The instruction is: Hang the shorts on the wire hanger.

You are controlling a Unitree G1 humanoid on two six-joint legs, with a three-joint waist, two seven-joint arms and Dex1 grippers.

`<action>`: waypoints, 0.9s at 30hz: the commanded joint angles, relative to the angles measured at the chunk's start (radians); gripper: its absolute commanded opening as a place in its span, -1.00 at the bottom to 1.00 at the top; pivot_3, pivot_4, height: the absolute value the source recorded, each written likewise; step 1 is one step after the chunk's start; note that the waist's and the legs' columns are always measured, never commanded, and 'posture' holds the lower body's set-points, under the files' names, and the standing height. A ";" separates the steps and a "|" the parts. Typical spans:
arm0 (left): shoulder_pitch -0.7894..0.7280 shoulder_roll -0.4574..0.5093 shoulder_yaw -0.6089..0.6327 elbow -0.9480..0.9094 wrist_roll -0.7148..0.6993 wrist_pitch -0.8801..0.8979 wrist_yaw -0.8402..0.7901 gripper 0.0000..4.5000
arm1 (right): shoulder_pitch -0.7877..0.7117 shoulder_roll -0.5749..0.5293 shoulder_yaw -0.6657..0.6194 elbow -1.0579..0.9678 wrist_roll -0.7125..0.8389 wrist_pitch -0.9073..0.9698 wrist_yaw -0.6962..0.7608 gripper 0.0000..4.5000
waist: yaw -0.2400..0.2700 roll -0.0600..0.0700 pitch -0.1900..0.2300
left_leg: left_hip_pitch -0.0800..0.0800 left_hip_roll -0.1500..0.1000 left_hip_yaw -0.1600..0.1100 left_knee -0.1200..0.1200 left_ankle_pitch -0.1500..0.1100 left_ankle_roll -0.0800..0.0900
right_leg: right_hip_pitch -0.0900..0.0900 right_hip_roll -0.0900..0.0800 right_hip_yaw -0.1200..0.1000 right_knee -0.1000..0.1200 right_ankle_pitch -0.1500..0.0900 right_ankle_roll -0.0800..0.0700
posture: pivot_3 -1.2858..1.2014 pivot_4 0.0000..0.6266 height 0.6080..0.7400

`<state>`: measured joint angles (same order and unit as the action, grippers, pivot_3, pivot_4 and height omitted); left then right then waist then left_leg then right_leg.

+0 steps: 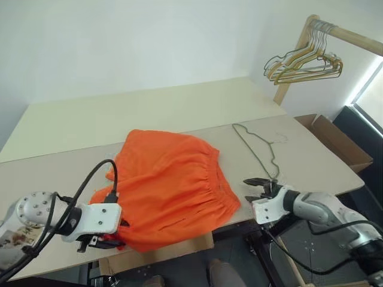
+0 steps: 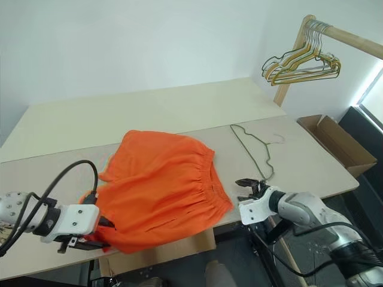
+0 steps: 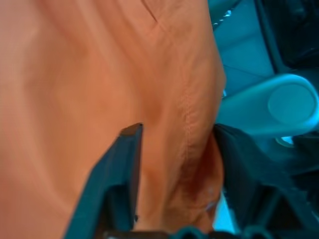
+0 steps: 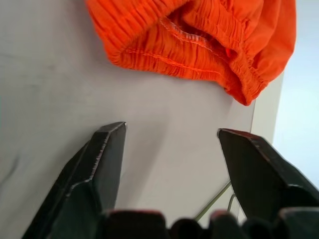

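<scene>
The orange shorts (image 1: 170,185) lie spread flat on the table (image 1: 149,107), waistband toward the right. To their right the thin wire hanger (image 1: 257,146) lies flat on the tabletop, hook at the far right. My left gripper (image 1: 102,242) sits at the near left hem of the shorts. In the left wrist view, the left gripper (image 3: 177,134) is open with orange fabric lying between its fingers. My right gripper (image 1: 257,189) hovers open near the table's front edge, just right of the waistband and below the hanger's near end. In the right wrist view, the right gripper (image 4: 172,130) has nothing between its fingers.
A wooden rack (image 1: 347,33) at the back right carries a bunch of gold and dark hangers (image 1: 305,63). An open cardboard box (image 1: 335,140) stands beside the table's right end. The table's front edge runs just under both grippers.
</scene>
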<state>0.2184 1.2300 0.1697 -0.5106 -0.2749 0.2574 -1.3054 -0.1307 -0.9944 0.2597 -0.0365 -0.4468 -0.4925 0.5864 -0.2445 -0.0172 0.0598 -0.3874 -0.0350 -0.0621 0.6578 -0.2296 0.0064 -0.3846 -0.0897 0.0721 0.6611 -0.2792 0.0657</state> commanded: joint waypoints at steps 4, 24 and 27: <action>0.009 -0.083 0.242 0.010 -0.179 -0.044 -0.083 0.58 | 0.119 -0.087 -0.166 -0.143 0.320 0.200 0.194 1.00 | 0.015 0.001 -0.002 | 0.001 0.001 0.001 0.000 0.000 0.001 | 0.002 0.000 0.000 -0.002 0.000 0.000 | -0.12 -0.98 1.00; -0.546 -0.295 0.034 -0.006 -0.547 0.426 0.320 0.58 | -0.442 0.248 -0.318 0.039 0.629 1.813 -0.211 1.00 | 0.060 0.003 -0.005 | -0.003 -0.001 0.002 0.003 -0.004 0.003 | -0.002 -0.001 0.003 0.000 0.000 0.000 | -0.14 -0.93 1.00; -0.567 -0.313 0.016 -0.005 -0.547 0.432 0.335 0.58 | -0.506 0.296 -0.338 0.164 0.603 1.816 -0.269 1.00 | 0.049 0.004 -0.006 | -0.003 -0.001 0.003 0.003 -0.004 0.003 | -0.002 -0.001 0.004 0.001 0.000 0.000 | -0.14 -0.92 1.00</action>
<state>-0.3221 0.9240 0.1859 -0.5018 -0.8140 0.6894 -0.9856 -0.5940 -0.7088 -0.0498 0.0797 0.1819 1.3189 0.3587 -0.1955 -0.0134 0.0541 -0.3897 -0.0362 -0.0590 0.6610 -0.2332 0.0089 -0.3869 -0.0902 0.0762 0.6620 -0.2789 0.0656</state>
